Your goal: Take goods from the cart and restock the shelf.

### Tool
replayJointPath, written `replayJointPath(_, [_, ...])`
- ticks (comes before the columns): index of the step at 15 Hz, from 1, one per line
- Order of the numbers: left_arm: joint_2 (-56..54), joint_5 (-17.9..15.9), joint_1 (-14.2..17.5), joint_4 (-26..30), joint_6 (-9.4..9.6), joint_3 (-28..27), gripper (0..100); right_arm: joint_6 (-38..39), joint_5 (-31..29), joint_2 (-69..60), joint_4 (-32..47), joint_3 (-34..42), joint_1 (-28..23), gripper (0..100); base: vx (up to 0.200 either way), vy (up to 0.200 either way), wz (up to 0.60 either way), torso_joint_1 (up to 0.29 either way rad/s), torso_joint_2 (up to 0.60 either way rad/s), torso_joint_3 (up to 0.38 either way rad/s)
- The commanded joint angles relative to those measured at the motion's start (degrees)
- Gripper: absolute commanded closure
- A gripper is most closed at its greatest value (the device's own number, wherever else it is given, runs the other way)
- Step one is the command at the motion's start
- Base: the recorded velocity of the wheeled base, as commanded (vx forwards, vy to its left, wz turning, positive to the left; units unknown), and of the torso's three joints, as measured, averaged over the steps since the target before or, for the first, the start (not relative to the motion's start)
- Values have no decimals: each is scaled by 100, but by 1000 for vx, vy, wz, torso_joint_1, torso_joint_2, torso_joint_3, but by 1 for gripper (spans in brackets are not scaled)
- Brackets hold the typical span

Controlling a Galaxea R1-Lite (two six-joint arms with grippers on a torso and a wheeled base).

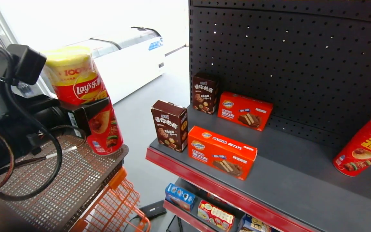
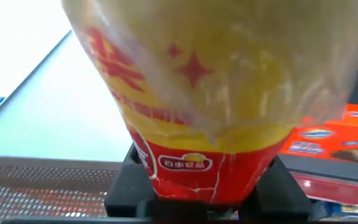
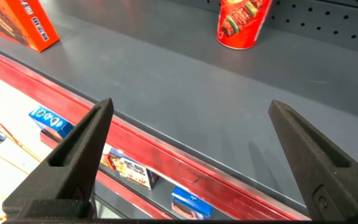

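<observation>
My left gripper [image 1: 90, 117] is shut on a red chip can [image 1: 80, 80] with a yellow lid, held upright above the cart's brown mesh top [image 1: 76, 183]. In the left wrist view the chip can [image 2: 204, 93] rises from between the black fingers [image 2: 126, 190]. The grey shelf [image 1: 285, 170] stands to the right, with two brown boxes [image 1: 170, 125], two orange boxes [image 1: 221, 151] and another red chip can [image 1: 366, 145] at its far right. My right gripper [image 3: 194, 165] hangs open over the shelf board [image 3: 229, 106], short of that chip can [image 3: 241, 22].
The shelf has a red front lip [image 1: 204, 180] and a black pegboard back [image 1: 285, 58]. Small boxes [image 1: 179, 196] lie on the lower shelf. The cart's orange wire basket [image 1: 118, 203] sits below the mesh top. A white freezer chest [image 1: 130, 58] stands behind.
</observation>
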Motion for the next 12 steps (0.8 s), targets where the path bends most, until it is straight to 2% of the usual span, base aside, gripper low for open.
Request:
replayJointPath(1, [-407,-11,-168,21,-3,82,100,-1,-1,-3,-6,0,0,0,0,0,0,0,0,0])
replayJointPath(2, [-398,-265,-362,21,-82,100,100,-1,-1,-3,-6,0,0,0,0,0,0,0,0,0])
replayJointPath(3, [-398,-670,-441,21,-170,91,100,-1,-1,-3,2,0,0,0,0,0,0,0,0,0])
replayJointPath(5, [-416,-1584,-441,21,-293,117,100,-1,-1,-3,2,0,0,0,0,0,0,0,0,0])
replayJointPath(6, [-416,-1584,-441,21,-293,117,100,-1,-1,-3,2,0,0,0,0,0,0,0,0,0])
replayJointPath(7, [-363,-2217,-423,-119,-407,267,100,-1,-1,-3,-6,0,0,0,0,0,0,0,0,0])
replayJointPath(10, [-336,-2313,-458,-295,-390,425,100,-1,-1,-3,-6,0,0,0,0,0,0,0,0,0])
replayJointPath(12, [-345,-2313,-731,-366,-398,469,100,-1,-1,-3,2,0,0,0,0,0,0,0,0,0])
